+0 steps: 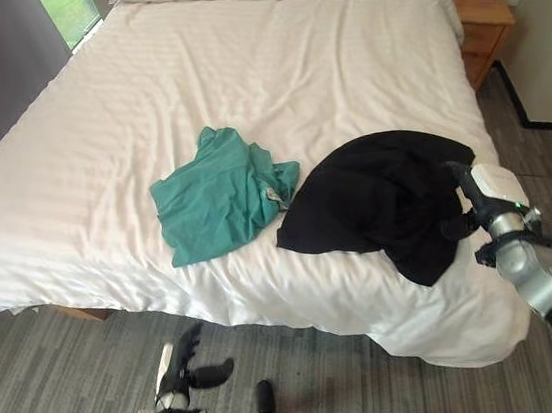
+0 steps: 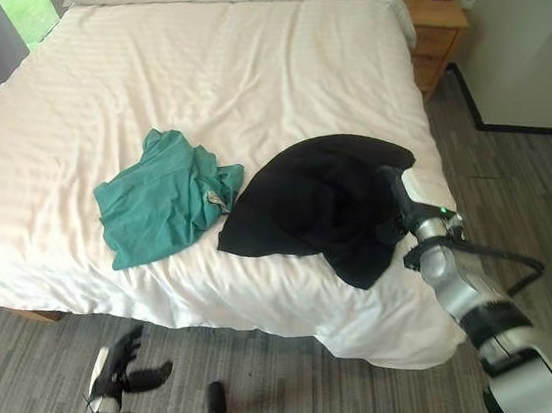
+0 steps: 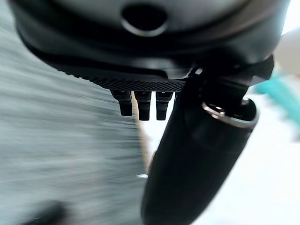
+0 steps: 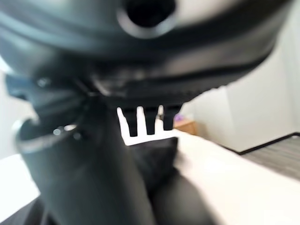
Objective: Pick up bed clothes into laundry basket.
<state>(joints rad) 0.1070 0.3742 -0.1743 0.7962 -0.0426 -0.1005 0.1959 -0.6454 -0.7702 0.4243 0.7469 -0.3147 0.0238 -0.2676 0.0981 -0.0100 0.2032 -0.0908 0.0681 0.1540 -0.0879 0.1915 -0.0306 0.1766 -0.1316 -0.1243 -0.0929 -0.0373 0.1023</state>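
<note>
teal garment [image 1: 219,193] beside black garment [image 1: 380,194], nightstand [image 1: 483,25]

You see soft cloth: a matt black garment [image 1: 380,194], a crumpled green one [image 1: 219,193], and the bed's [image 1: 240,80] smooth white sheet. The nightstand [image 1: 483,25] is wood. The floor [image 1: 66,383] looks streaky grey.

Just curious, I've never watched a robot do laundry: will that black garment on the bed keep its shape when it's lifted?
Probably not. The black garment lies crumpled in soft folds, so it should sag. One edge droops over the bed side, suggesting light, limp cloth.
</note>
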